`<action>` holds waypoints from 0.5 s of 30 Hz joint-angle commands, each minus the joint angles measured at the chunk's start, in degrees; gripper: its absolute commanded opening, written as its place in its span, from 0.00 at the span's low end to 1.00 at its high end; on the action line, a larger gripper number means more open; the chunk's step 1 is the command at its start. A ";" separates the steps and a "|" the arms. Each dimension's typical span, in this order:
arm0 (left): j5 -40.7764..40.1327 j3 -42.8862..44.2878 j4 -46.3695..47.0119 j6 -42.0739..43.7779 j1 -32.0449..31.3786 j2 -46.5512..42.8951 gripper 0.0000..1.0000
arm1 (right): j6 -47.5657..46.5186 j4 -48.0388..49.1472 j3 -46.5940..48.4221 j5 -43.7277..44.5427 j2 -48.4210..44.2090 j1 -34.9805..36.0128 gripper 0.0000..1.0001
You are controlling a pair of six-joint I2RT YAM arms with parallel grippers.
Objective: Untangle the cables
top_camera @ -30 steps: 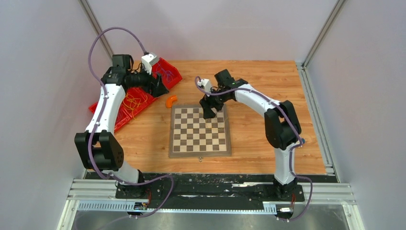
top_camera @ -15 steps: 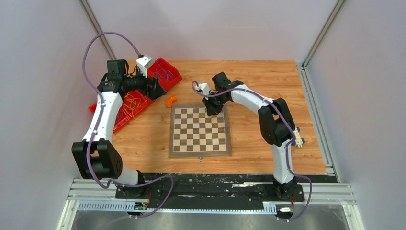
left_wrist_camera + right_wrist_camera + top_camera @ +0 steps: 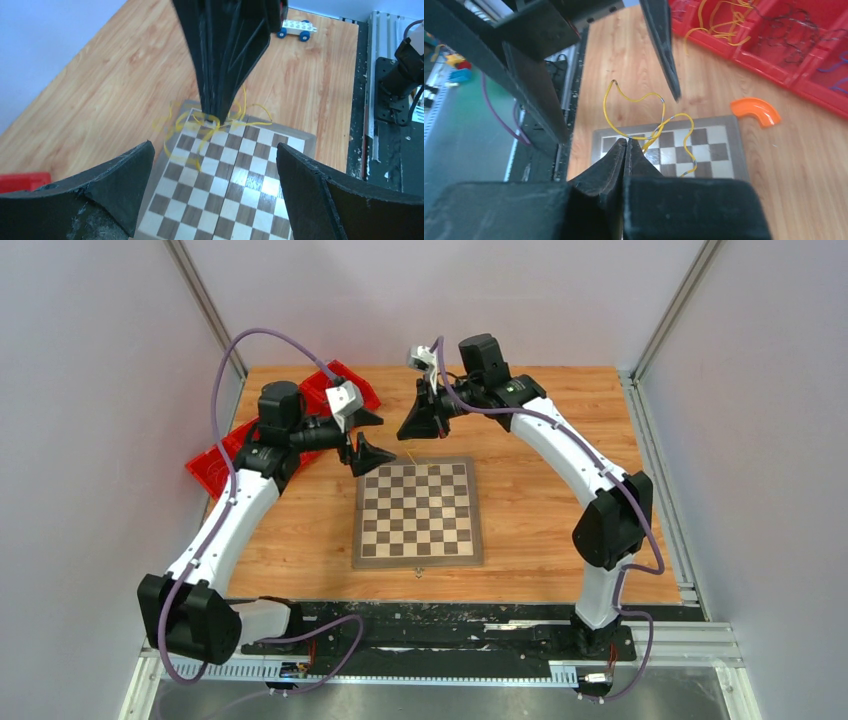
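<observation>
A yellow cable [image 3: 633,100] hangs in loose loops over the far edge of the chessboard [image 3: 417,520], pinched at the tips of my right gripper [image 3: 626,142], which is shut on it. In the top view the right gripper [image 3: 403,433] is raised above the board's far left corner. My left gripper [image 3: 380,437] faces it from the left, open and empty. In the left wrist view its fingers [image 3: 120,180] frame the board, with the right gripper [image 3: 210,116] and the blurred yellow cable [image 3: 172,125] ahead. More cables, yellow [image 3: 719,20], black [image 3: 794,35] and purple [image 3: 835,65], lie in the red bins [image 3: 774,65].
The red bins [image 3: 216,466] sit at the table's far left, behind the left arm. An orange curved piece [image 3: 755,111] lies beside the board's far left corner. A small white toy car [image 3: 296,28] rests near the table's right edge.
My right gripper shut at the board's far edge and rose toward the back with the yellow cable. My left arm swung right from the red bins to the board's corner, still open.
</observation>
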 commanded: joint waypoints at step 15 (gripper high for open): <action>-9.12 -0.52 -3.94 7.92 -7.00 -2.63 0.17 | 11.03 5.19 2.40 -9.41 -2.12 2.15 0.02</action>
